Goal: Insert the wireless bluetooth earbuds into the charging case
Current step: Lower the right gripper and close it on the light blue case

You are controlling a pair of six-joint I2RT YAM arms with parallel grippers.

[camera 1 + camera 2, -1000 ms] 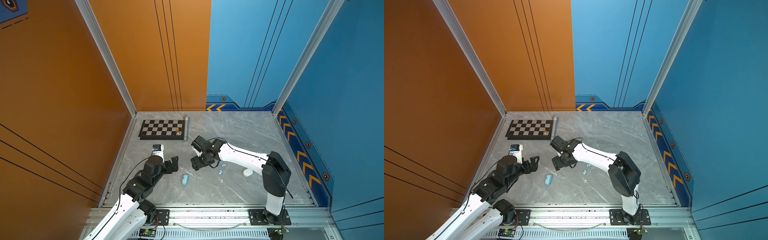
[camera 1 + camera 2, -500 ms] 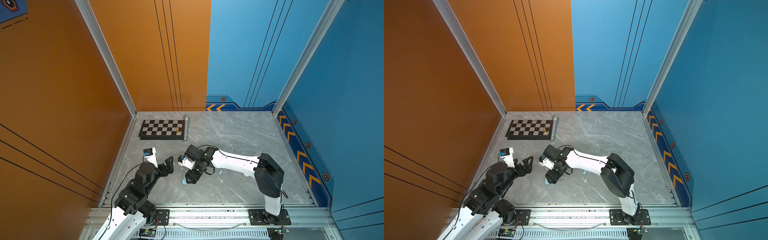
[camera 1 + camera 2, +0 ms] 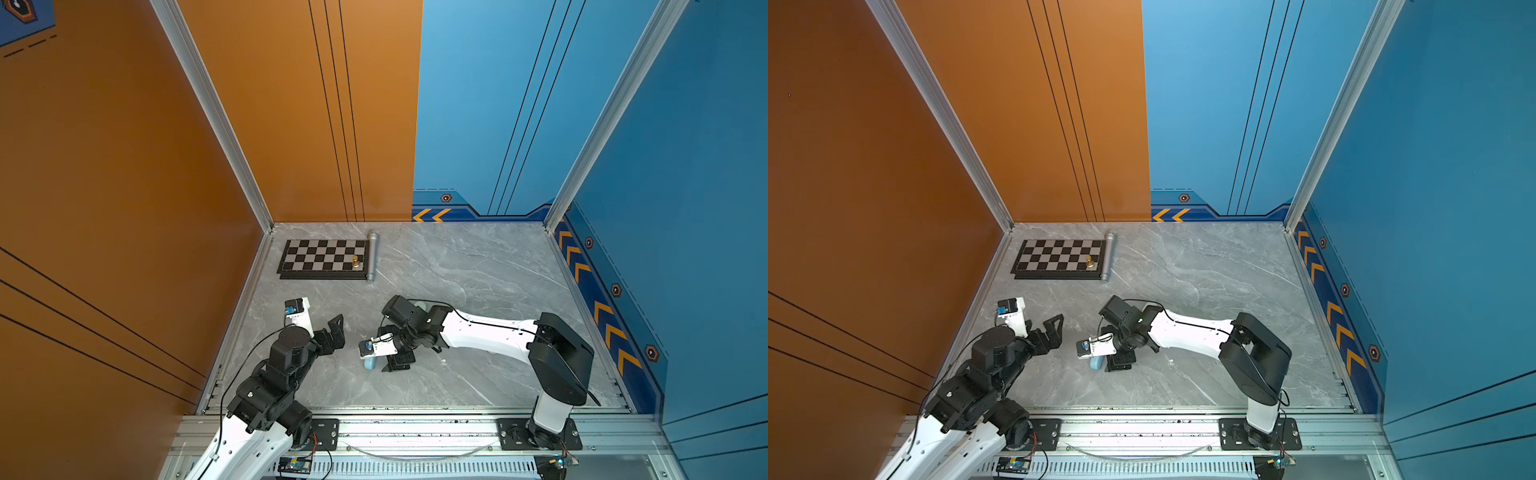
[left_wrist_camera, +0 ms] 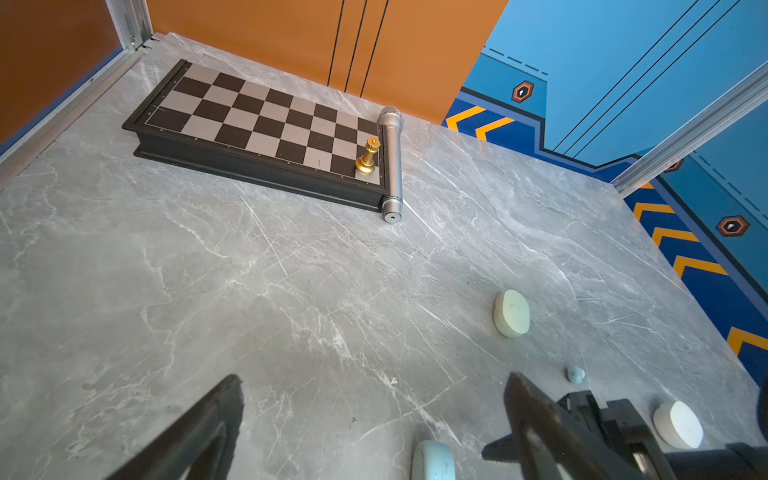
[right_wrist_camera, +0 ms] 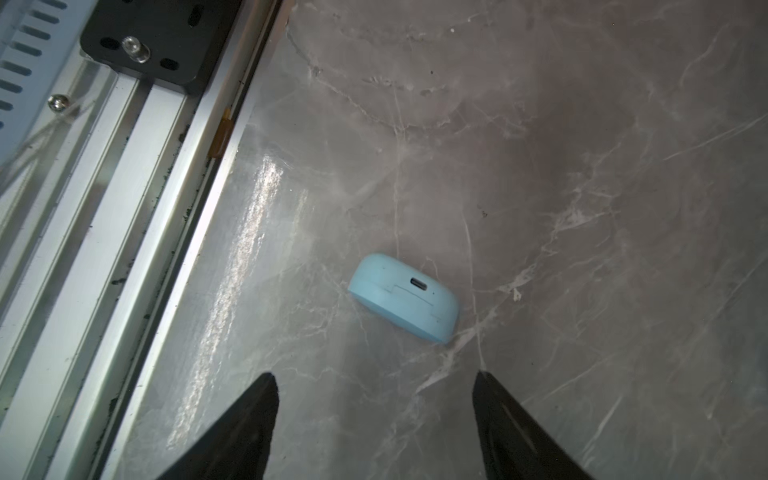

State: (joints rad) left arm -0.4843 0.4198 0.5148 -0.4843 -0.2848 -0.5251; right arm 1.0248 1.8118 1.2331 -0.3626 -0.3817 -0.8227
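A pale blue charging case (image 5: 405, 297) lies shut on the grey marble floor, its port side up; it also shows in both top views (image 3: 370, 364) (image 3: 1096, 364). My right gripper (image 5: 374, 395) hangs open just short of it, with nothing between the fingers (image 3: 397, 362). My left gripper (image 4: 374, 399) is open and empty to the left of that case (image 3: 337, 332), with the case's edge (image 4: 432, 461) low between its fingers. One pale blue earbud (image 4: 575, 374) lies loose on the floor beyond the right gripper. The other earbuds are hidden.
A mint case (image 4: 512, 312) and a white case (image 4: 678, 424) lie shut on the floor. A chessboard (image 3: 324, 259) with a gold piece (image 3: 355, 262) and a silver microphone (image 3: 372, 257) sit at the back left. The aluminium front rail (image 5: 124, 199) runs close to the blue case.
My right arm has swung left and toward the front, from the middle of the floor to the blue case. My left arm has drawn back only a little to the left.
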